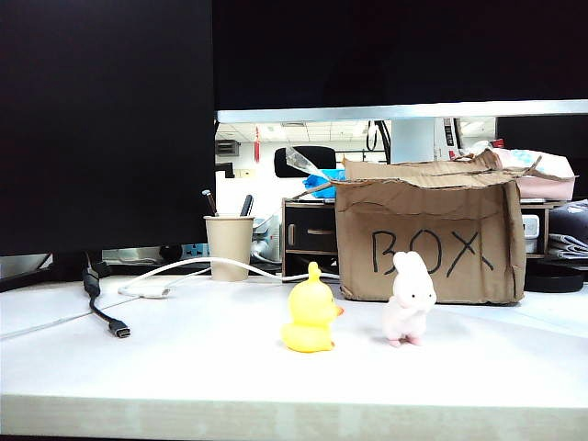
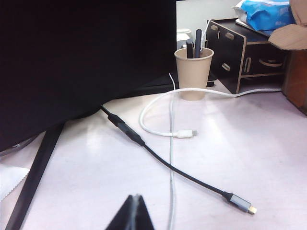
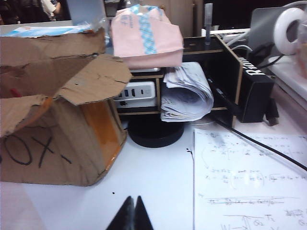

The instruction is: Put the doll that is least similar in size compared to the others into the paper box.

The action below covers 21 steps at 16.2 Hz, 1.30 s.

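Observation:
The doll is out of view in every frame. The paper box (image 1: 427, 239), brown and torn-edged with "BOX" in black marker, stands at the back right of the table. Its ragged flaps (image 3: 57, 76) stand open and show part of the inside. My left gripper (image 2: 136, 196) is shut with nothing in it, low over the white table near the cables. My right gripper (image 3: 134, 197) is also shut and empty, over bare table just beside the box's corner. Neither gripper shows in the exterior view.
A small yellow duck (image 1: 310, 322) and a white-pink rabbit (image 1: 409, 299) stand in front of the box. A beige paper cup (image 1: 229, 246) with pens, a black cable (image 2: 182, 172), a white cable (image 2: 158, 129) and the monitor stand (image 2: 33, 177) lie left. Written sheets (image 3: 249, 182) lie right.

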Each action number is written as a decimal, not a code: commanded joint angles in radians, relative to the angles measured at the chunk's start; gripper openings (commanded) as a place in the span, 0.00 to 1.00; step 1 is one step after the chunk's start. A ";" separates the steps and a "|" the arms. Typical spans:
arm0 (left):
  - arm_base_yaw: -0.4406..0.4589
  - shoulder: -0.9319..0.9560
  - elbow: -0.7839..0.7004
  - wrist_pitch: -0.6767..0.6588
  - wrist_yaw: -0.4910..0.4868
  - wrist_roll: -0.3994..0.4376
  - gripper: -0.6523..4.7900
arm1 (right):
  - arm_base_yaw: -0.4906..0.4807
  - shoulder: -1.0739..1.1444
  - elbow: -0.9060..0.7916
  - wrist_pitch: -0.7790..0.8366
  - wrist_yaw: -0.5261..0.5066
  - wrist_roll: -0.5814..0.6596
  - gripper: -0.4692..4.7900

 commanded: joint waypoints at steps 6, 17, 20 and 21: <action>0.001 0.000 0.001 0.005 0.004 0.000 0.11 | 0.080 0.000 -0.003 0.022 0.043 0.006 0.08; 0.001 0.000 0.001 0.005 0.004 0.000 0.11 | 0.080 0.000 -0.003 0.021 0.043 0.006 0.08; 0.001 0.000 0.001 0.005 0.004 0.000 0.11 | 0.080 0.000 -0.003 0.021 0.043 0.006 0.08; 0.001 0.000 0.001 0.005 0.004 0.000 0.11 | 0.080 0.000 -0.003 0.021 0.043 0.006 0.08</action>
